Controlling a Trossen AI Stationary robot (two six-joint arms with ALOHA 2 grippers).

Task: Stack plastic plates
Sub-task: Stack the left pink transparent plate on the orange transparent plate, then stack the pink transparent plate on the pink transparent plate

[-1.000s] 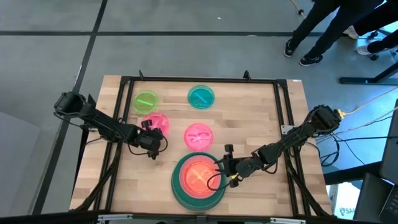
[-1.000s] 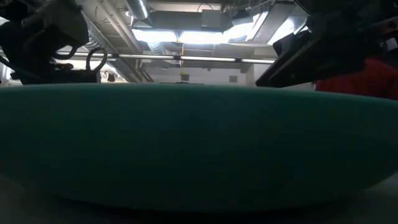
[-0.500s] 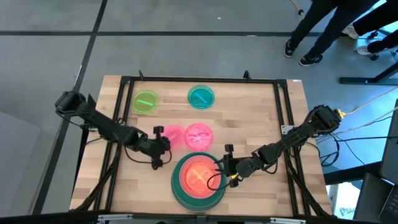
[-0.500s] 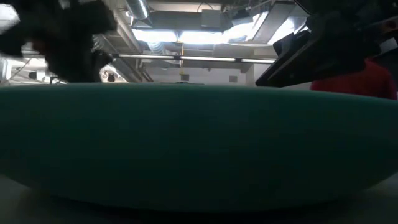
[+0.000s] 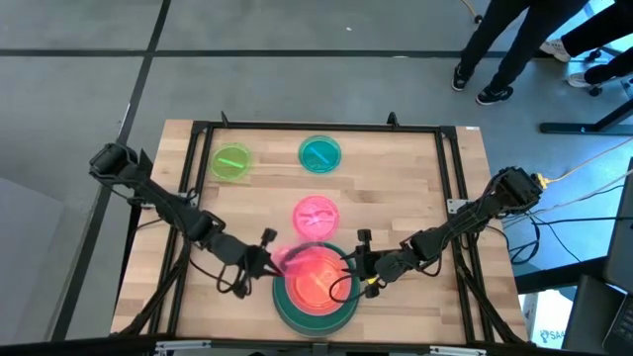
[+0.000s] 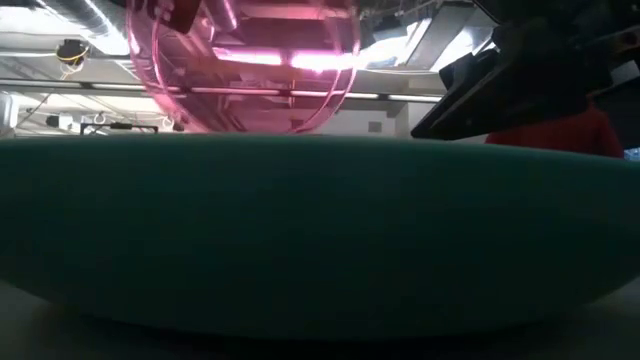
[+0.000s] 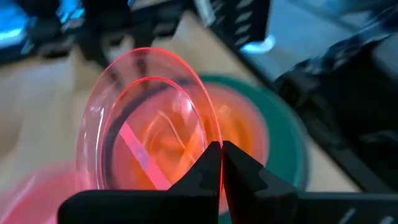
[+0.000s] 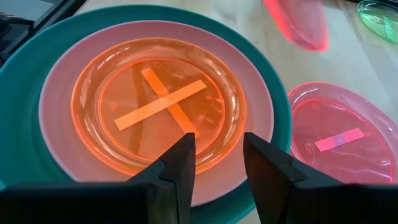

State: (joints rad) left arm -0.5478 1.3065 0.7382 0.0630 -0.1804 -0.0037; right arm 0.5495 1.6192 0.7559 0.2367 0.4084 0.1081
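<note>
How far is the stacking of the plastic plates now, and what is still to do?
Done: a small translucent orange plate lies on a pale pink plate inside the large dark green plate. In hand: the left gripper carries a tilted translucent hot pink plate over that stack's edge; the right gripper, open, waits beside it. Left on the table: another hot pink plate, a lime green plate, a teal plate.

My left gripper [image 5: 267, 259] is raised at about seven o'clock, fingers [image 7: 214, 171] pinched together (arm stretched diagonally from nine). My right gripper [image 5: 358, 265] rests at five o'clock, fingers [image 8: 177, 165] parted, arm reaching from three.
</note>
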